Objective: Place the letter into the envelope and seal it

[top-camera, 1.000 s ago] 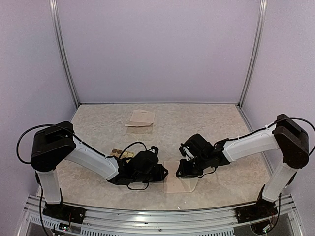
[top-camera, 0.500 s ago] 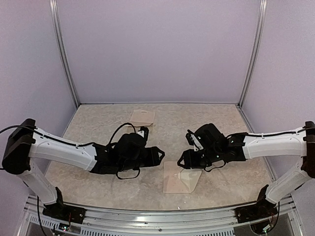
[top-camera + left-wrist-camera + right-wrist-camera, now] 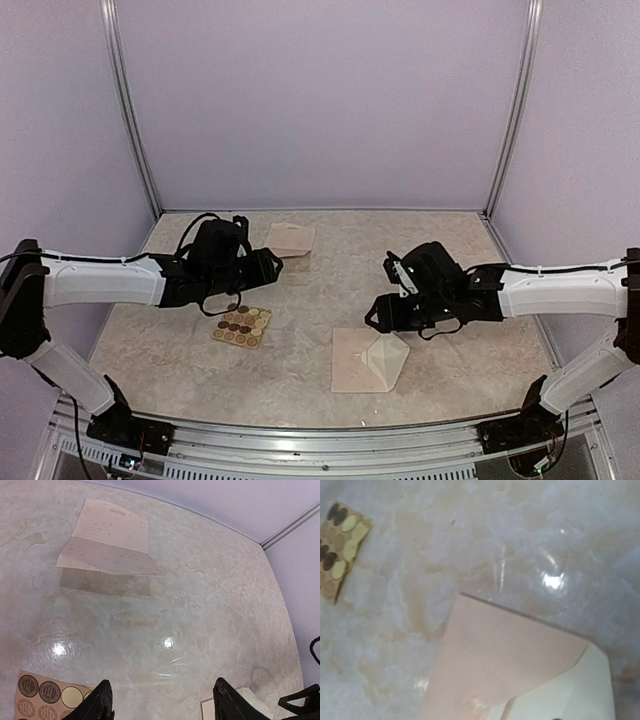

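The pinkish envelope (image 3: pixel 352 368) lies near the front of the table, its pointed flap (image 3: pixel 388 354) lifted and showing a cream inside (image 3: pixel 572 692). No gripper touches it. The letter (image 3: pixel 288 240), a folded beige sheet (image 3: pixel 107 542), lies at the back of the table. My left gripper (image 3: pixel 272 264) hovers just left of the letter, open, with only bare table between its fingers (image 3: pixel 162 681). My right gripper (image 3: pixel 376 316) hangs just beyond the envelope's far edge, its fingers parted and empty. Those fingers are out of the right wrist view, which looks down on the envelope (image 3: pixel 505 655).
A yellowish sheet of round brown and gold stickers (image 3: pixel 241 326) lies left of the envelope, under the left forearm, also showing as a sticker sheet (image 3: pixel 42 697) and a sticker sheet (image 3: pixel 340 545). Purple walls and metal posts (image 3: pixel 130 110) enclose the marbled table (image 3: pixel 450 250).
Both grippers opened and drew away from the envelope, leaving it on the table. The left arm swung back and left toward the letter, uncovering the sticker sheet. The right arm lifted slightly.
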Controlling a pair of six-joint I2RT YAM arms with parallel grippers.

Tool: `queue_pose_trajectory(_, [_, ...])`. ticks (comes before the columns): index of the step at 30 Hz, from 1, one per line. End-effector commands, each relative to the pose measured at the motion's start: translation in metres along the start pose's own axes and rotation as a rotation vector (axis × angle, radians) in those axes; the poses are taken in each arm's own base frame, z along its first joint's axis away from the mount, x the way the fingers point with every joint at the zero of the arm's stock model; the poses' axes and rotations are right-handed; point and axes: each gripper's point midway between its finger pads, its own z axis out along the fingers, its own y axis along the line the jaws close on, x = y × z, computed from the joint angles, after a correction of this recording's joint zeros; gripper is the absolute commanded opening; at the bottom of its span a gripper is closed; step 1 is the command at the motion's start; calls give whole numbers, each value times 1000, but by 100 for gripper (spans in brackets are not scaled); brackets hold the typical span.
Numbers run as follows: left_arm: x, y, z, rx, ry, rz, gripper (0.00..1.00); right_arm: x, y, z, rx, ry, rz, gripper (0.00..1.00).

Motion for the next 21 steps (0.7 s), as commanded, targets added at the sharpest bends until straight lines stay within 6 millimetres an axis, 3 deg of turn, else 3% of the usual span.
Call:
queue_pose_trajectory(1, [-11, 23, 21, -1, 37, -63, 65, -21, 6, 7, -9, -38, -29, 58])
queue_pose_trajectory(6, [-26, 55, 44, -15, -18, -238, 67, -26, 9, 12, -30, -33, -27, 60])
queue_pose_trajectory(12, [-47, 62, 76, 5, -81, -353, 70, -24, 1, 11, -20, -25, -24, 60])
queue_pose_trajectory(21, [-57, 81, 125, -26, -91, -432, 68, -22, -9, 1, -32, -24, -8, 60])
